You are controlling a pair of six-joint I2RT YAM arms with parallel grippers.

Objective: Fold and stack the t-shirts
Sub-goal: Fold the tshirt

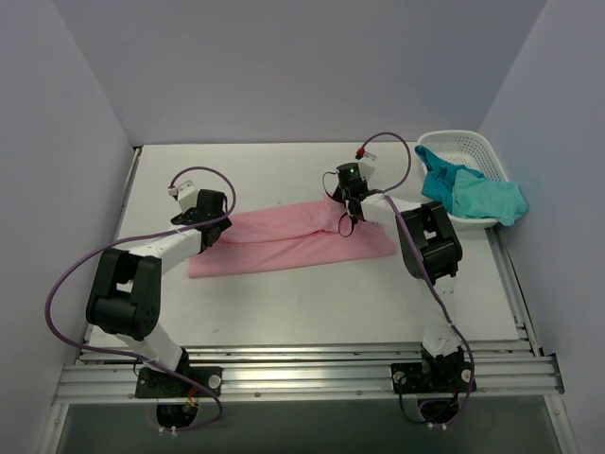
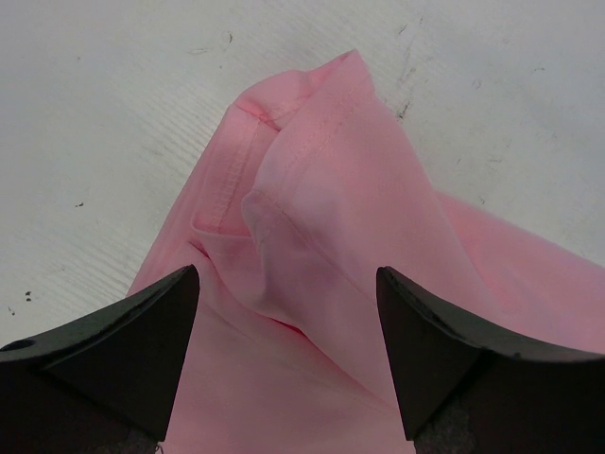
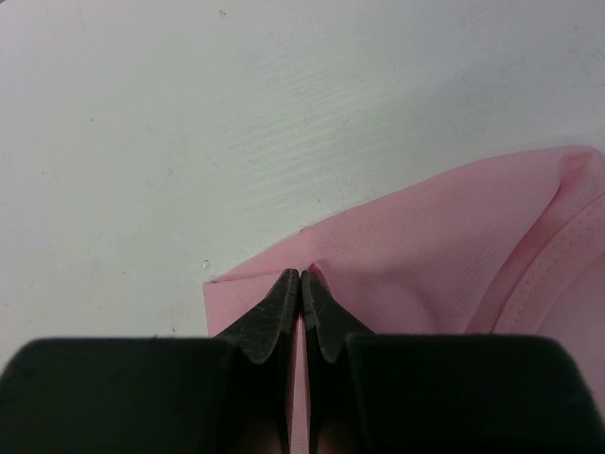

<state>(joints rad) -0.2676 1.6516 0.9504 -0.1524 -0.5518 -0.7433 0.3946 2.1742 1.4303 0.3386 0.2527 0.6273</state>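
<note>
The right tool (image 3: 301,284) is closed, pinching the far edge of the pink shirt (image 1: 284,244), which lies as a long folded strip across the middle of the table (image 1: 284,170). The left tool (image 2: 286,276) hangs open, its fingers wide apart over the shirt's bunched left end. The teal and turquoise shirts (image 1: 473,194) are heaped in the white basket (image 1: 454,142) at the far right corner.

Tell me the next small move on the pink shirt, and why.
Probably close the left gripper on the pink t-shirt. Its jaws stand open astride a raised fold at the shirt's left end, while the right gripper is pinched shut on the edge toward the right end, so both ends would then be held for folding.
</note>
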